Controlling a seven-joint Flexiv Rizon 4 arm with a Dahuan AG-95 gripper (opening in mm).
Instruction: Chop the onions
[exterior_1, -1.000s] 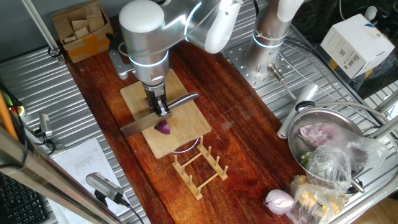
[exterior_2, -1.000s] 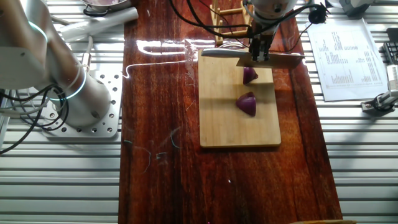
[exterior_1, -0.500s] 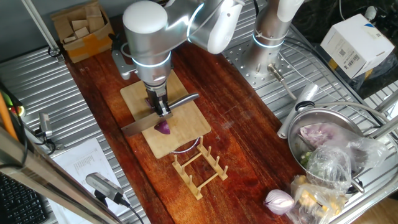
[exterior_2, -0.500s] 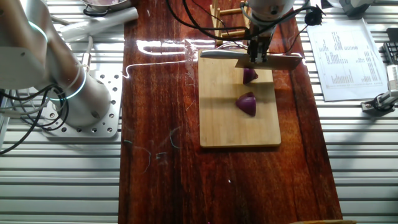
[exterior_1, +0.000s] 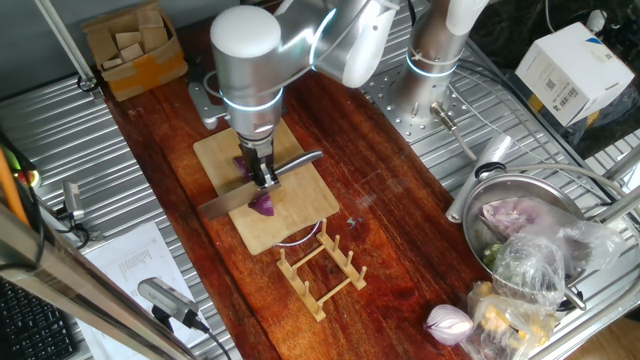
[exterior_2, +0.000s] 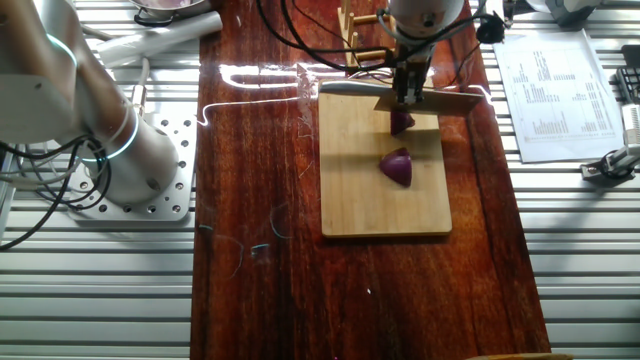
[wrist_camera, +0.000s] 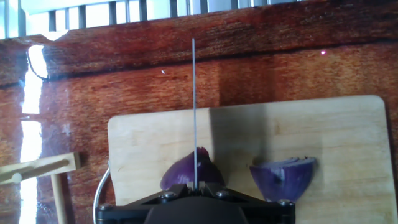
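Two deep purple onion wedges lie on the wooden cutting board (exterior_2: 370, 200). One wedge (exterior_2: 402, 123) sits right under the cleaver; the other wedge (exterior_2: 397, 166) lies nearer the board's middle. My gripper (exterior_2: 405, 93) is shut on the cleaver (exterior_2: 450, 99) and holds it upright across the board's far end. In the hand view the blade (wrist_camera: 194, 112) shows edge-on as a thin line over the left wedge (wrist_camera: 180, 175); the other wedge (wrist_camera: 283, 178) lies to its right. In one fixed view the gripper (exterior_1: 262, 178) holds the cleaver (exterior_1: 228, 203) beside a wedge (exterior_1: 263, 206).
A wooden rack (exterior_1: 322, 268) stands just past the board's end. A whole pale onion (exterior_1: 448, 322), a metal bowl (exterior_1: 490, 190) with bags, a white box (exterior_1: 570, 65) and a box of wood blocks (exterior_1: 130, 45) sit around. A second arm's base (exterior_2: 110, 150) stands beside the wood strip.
The arm has shifted the cleaver a little sideways along the board's far end, over the nearer wedge. The wedges have not moved.
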